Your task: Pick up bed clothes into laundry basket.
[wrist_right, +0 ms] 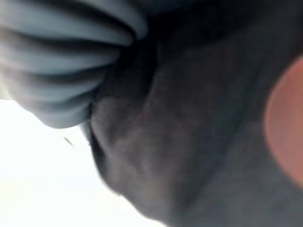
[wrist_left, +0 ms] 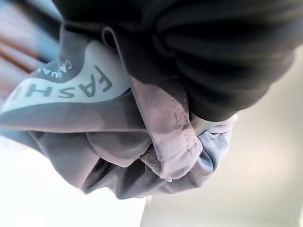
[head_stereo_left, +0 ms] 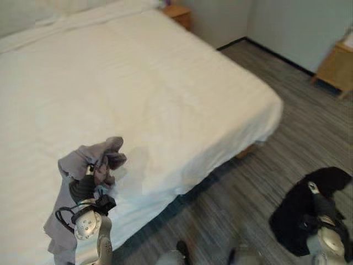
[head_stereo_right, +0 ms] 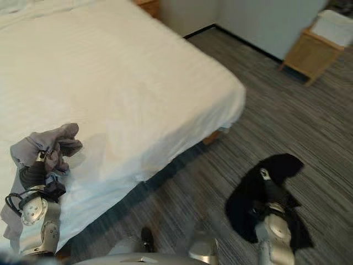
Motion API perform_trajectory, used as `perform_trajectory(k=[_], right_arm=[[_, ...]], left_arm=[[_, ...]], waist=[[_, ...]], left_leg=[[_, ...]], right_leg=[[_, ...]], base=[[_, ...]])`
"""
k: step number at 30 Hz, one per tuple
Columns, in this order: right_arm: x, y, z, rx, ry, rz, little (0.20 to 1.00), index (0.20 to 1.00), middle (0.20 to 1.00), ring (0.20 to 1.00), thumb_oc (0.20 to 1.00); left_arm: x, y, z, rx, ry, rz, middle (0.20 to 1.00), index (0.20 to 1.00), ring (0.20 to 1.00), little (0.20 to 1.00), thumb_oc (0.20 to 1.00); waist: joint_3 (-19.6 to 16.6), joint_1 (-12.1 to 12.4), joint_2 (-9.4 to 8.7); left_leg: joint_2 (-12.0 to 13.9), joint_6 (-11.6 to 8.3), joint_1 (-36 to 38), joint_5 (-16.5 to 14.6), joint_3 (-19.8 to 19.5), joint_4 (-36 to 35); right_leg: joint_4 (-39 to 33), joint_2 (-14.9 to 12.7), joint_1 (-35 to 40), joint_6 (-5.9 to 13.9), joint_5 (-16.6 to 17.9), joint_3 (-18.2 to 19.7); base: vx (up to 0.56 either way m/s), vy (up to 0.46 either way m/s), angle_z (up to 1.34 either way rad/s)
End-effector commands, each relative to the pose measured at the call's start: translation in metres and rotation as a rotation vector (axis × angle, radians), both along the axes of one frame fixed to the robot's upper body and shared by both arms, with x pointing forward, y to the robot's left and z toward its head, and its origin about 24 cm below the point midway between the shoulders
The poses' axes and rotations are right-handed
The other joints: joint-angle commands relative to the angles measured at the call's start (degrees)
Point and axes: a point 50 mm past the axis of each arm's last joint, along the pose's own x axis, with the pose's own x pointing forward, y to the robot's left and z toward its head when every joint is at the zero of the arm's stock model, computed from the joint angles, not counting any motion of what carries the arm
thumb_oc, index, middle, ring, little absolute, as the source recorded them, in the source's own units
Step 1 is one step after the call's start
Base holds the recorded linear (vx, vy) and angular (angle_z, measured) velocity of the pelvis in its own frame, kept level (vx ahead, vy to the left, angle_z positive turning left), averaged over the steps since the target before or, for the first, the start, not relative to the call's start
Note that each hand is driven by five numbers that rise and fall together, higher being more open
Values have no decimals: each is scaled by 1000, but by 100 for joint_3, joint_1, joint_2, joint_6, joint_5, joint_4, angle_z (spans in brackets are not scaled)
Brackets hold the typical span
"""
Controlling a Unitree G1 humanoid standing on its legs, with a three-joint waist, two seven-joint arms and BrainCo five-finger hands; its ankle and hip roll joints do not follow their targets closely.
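Note:
A grey garment (head_stereo_left: pixel 94 157) with pale printed lettering (wrist_left: pixel 71 85) is bunched over my left hand (head_stereo_left: pixel 81 189), which is shut on it at the near edge of the white bed (head_stereo_left: pixel 165 83). Part of the cloth hangs down beside the arm (head_stereo_left: pixel 55 226). Over the striped floor at the lower right, a black garment (head_stereo_left: pixel 295 212) drapes round my right hand (head_stereo_left: pixel 322 207), which is shut on it. One silver finger (head_stereo_left: pixel 313 188) pokes up through the black cloth. In the right wrist view the dark cloth (wrist_right: pixel 189 142) lies close against the hand's cover.
The bed's sheet falls over its near edge and corner (head_stereo_left: pixel 265 118). A wooden nightstand (head_stereo_left: pixel 179 14) stands at the head of the bed. A second wooden cabinet (head_stereo_left: pixel 336 66) stands by the far right wall. Grey striped carpet (head_stereo_left: pixel 298 138) runs between them.

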Motion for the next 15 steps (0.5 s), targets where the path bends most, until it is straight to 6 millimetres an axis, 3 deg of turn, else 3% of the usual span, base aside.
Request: perform_trajectory(k=[1,3,4,5,6,7,8,9,11,12,13,14,15], right_arm=[[9,-22,40,-170,-155,-15,200,200,200,200,200],[6,-23,41,-174,-155,-16,200,200,200,200,200],[7,-18,45,-174,-173,19,200,200,200,200,200],[7,-17,45,-184,-167,34,200,200,200,200,200],[14,-13,48,-201,-171,82,200,200,200,200,200],[18,-9,48,-199,-175,105,200,200,200,200,200],[18,-9,48,-199,-175,105,200,200,200,200,200],[18,-3,46,-165,-174,126,200,200,200,200,200],[16,-2,44,-151,-175,132,200,200,200,200,200],[15,0,44,-147,-175,153,200,200,200,200,200],[15,0,44,-147,-175,153,200,200,200,200,200],[14,3,44,-169,-165,182,200,200,200,200,200],[11,3,43,-177,-153,182,200,200,200,200,200]], left_arm=[[-6,11,40,167,-122,-14,200,200,200,200,200],[2,5,39,147,-130,-40,200,200,200,200,200],[7,-2,39,108,-159,-70,200,200,200,200,200],[9,-6,40,98,-173,-91,200,200,200,200,200],[15,-14,41,83,-190,-128,200,200,200,200,200],[18,-18,40,64,-196,-140,200,200,200,200,200],[18,-18,40,64,-197,-140,200,200,200,200,200],[27,-29,37,-13,-223,-183,200,200,200,200,200],[33,-37,37,-49,-236,-222,200,200,200,200,200],[42,-51,37,-67,-235,-303,200,200,200,200,200],[42,-51,37,-67,-235,-303,200,200,200,200,200],[49,-67,35,-68,-216,-408,200,200,200,200,200],[52,-71,38,-60,-219,-442,200,200,200,200,200]], waist=[[-513,267,-51],[-482,185,-88],[-430,76,-172],[-437,35,-207],[-277,303,-262],[-252,439,-324],[-257,434,-327],[-239,400,-359],[-255,335,-331],[-286,231,-248],[-284,228,-248],[-311,92,-154],[-332,18,-120]], left_leg=[[-2,-442,304,230,123,-922],[75,-484,195,382,272,-744],[277,-622,207,349,488,-404],[341,-686,231,225,444,-241],[104,-659,-119,475,-408,271],[-191,-604,-325,411,-1066,283],[-194,-602,-334,416,-1070,281],[-365,-566,-429,330,-1620,100],[-465,-557,-500,387,-1851,-38],[-717,-538,-615,551,-2228,-270],[-719,-538,-611,554,-2231,-275],[-854,-505,-594,679,-2249,-493],[-805,-490,-479,670,-2066,-609]], right_leg=[[-1039,821,-384,17,206,573],[-1201,929,-407,-100,283,660],[-1493,1086,-284,-143,344,629],[-1544,1155,-225,-121,245,777],[-1583,1254,-259,-271,299,1149],[-1601,1278,-267,-300,312,1362],[-1601,1275,-273,-299,313,1358],[-1617,1334,-226,-312,313,1726],[-1629,1342,-209,-326,299,1846],[-1640,1428,-157,-374,277,2043],[-1640,1427,-154,-373,276,2040],[-1641,1544,-167,-386,295,2248],[-1647,1577,-186,-358,314,2311]], base=[[31,-309,-224],[-47,-247,-111],[71,-250,52],[11,-341,11],[33,-218,-48],[-36,-154,-129],[93,-147,-205],[92,-95,-239],[101,-53,-116],[81,0,-15],[105,11,-35],[23,26,-33],[47,55,-24]])
